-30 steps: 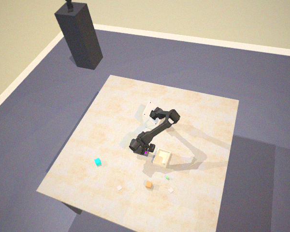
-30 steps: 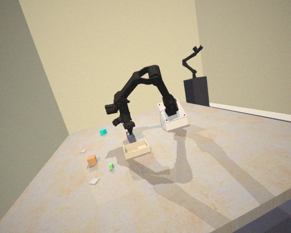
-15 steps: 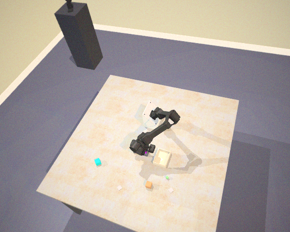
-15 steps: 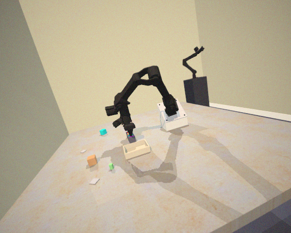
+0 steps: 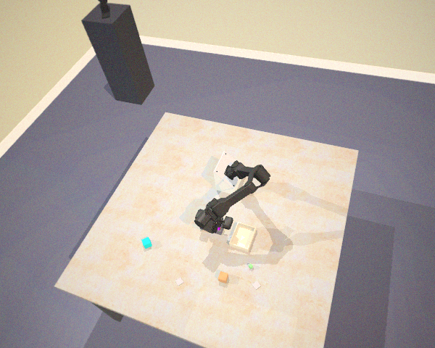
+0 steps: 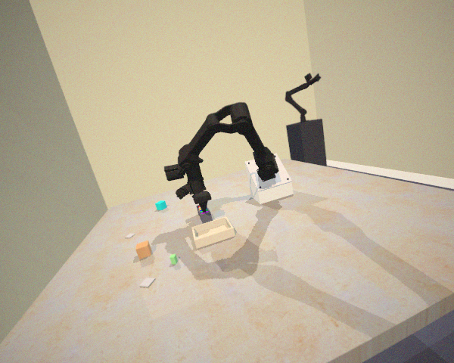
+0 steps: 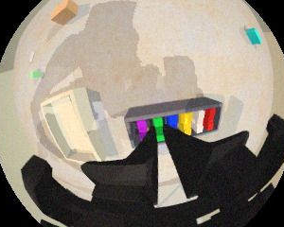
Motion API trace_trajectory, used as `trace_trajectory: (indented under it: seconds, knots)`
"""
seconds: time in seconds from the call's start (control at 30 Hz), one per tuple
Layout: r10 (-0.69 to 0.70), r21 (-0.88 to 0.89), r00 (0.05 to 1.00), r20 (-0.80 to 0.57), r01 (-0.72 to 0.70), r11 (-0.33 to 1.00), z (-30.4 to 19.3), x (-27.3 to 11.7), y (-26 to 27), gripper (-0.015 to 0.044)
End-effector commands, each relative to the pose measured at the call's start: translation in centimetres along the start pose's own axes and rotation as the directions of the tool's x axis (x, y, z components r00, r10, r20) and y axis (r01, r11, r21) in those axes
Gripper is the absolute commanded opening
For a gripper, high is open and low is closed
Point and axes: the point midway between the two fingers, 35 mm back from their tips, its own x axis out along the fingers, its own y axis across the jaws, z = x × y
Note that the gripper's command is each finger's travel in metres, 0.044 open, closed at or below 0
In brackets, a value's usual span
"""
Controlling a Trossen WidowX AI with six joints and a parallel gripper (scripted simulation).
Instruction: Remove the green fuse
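Note:
The dark fuse block [image 6: 205, 216] [image 7: 166, 108] stands on the table beside the tray. It holds a row of upright fuses: magenta [image 5: 219, 228] [image 7: 141, 127], green [image 7: 158, 122], blue [image 7: 172, 121], yellow [image 7: 186, 122], white [image 7: 199, 121] and red [image 7: 209, 119]. My gripper [image 6: 203, 211] [image 7: 158, 128] points down at the block and is shut on the green fuse, which stands in its place in the row. The fingers hide part of it. The arm hides most of the block in the top view. The beige tray [image 5: 241, 249] [image 6: 214, 241] [image 7: 87, 124] holds nothing that I can see.
A small light-green block [image 5: 250, 266] [image 6: 173, 259] [image 7: 36, 75], an orange cube [image 5: 222, 277] [image 6: 143, 249] [image 7: 64, 12] and a cyan cube [image 5: 146, 242] [image 6: 160, 205] [image 7: 254, 36] lie around the tray and fuse block. Two flat white squares lie near the orange cube.

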Motion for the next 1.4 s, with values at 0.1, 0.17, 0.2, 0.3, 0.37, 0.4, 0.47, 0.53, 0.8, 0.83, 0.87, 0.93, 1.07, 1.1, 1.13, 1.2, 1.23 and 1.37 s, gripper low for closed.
trace_trajectory:
  seconds: [0.1,0.17,0.2,0.3,0.37,0.4,0.47,0.53,0.8,0.83,0.87,0.93,1.07,1.1,1.13,1.2,1.23,1.37]
  knots:
    - [0.0,0.0,1.0,0.0,0.0,1.0,0.0,-0.2,0.0,0.0]
    - [0.0,0.0,1.0,0.0,0.0,1.0,0.0,-0.3,0.0,0.0]
    - [0.0,0.0,1.0,0.0,0.0,1.0,0.0,-0.3,0.0,0.0]
    - [0.0,0.0,1.0,0.0,0.0,1.0,0.0,-0.5,0.0,0.0]
    - [0.0,0.0,1.0,0.0,0.0,1.0,0.0,-0.6,0.0,0.0]
    - [0.0,0.001,1.0,0.0,0.0,1.0,0.1,-0.6,0.0,0.0]
    - [0.0,0.001,1.0,0.0,0.0,1.0,0.1,-0.7,0.0,0.0]
    - [0.0,0.001,1.0,0.0,0.0,1.0,0.1,-0.8,0.0,0.0]
    - [0.0,0.002,1.0,0.0,0.0,1.0,0.1,-1.2,0.0,0.0]
    - [0.0,0.002,1.0,0.0,0.0,1.0,0.1,-1.3,0.0,0.0]
    - [0.0,0.002,1.0,0.0,0.0,1.0,0.1,-1.3,0.0,0.0]
    - [0.0,0.002,1.0,0.0,0.0,1.0,0.1,-1.4,0.0,0.0]
    - [0.0,0.003,1.0,0.001,0.0,1.0,0.1,-1.6,-0.1,0.0]
    - [0.0,0.003,1.0,0.001,0.0,1.0,0.1,-1.7,-0.1,0.0]
    - [0.0,0.003,1.0,0.001,0.0,1.0,0.1,-1.7,-0.1,0.0]
    - [0.001,0.003,1.0,0.001,-0.001,1.0,0.1,-1.8,-0.1,0.0]
    - [0.001,0.003,1.0,0.001,-0.001,1.0,0.1,-1.8,-0.1,0.0]
    - [0.001,0.003,1.0,0.001,-0.001,1.0,0.1,-2.0,-0.1,0.0]
